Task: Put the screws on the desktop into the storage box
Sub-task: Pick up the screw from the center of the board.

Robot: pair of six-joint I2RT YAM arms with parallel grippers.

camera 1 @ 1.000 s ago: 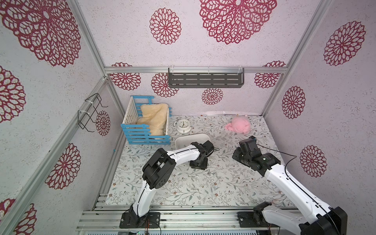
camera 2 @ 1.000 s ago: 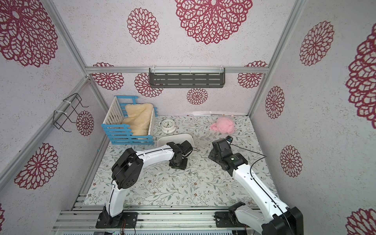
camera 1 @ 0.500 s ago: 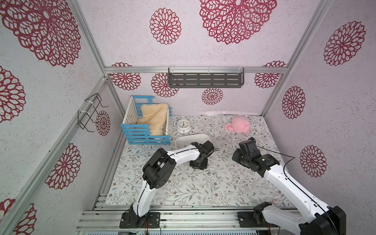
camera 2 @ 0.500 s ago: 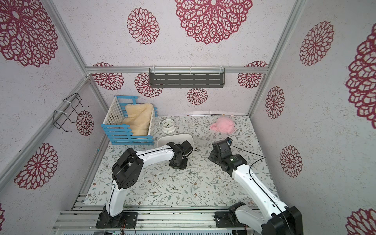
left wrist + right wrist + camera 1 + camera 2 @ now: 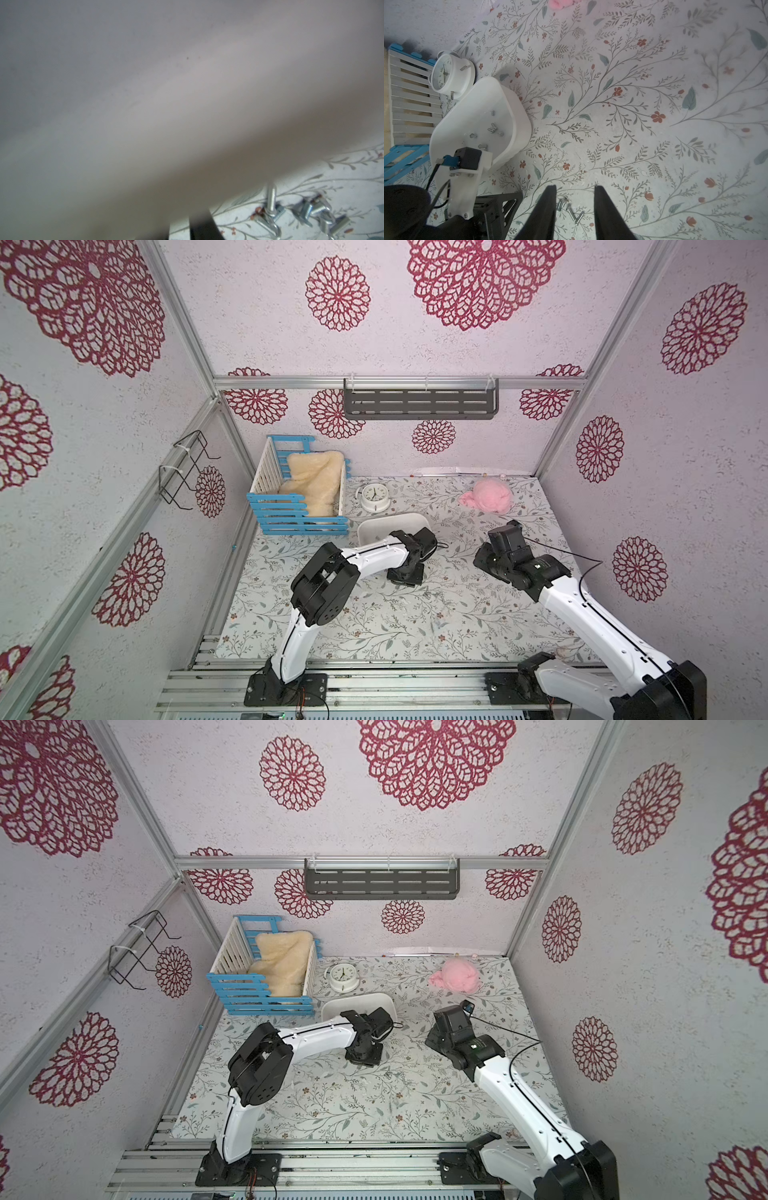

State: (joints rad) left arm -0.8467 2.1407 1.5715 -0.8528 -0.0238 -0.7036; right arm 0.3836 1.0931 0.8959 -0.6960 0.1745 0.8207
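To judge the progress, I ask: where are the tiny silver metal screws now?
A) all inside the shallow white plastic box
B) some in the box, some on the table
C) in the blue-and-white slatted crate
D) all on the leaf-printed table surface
B: the right wrist view shows several small silver screws inside the shallow white plastic storage box, while other screws lie on the leaf-printed desktop.

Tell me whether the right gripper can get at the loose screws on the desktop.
Probably yes: the right gripper hangs open, the screws lying on the desktop between its fingers, nothing over them; the left gripper stands close beside.
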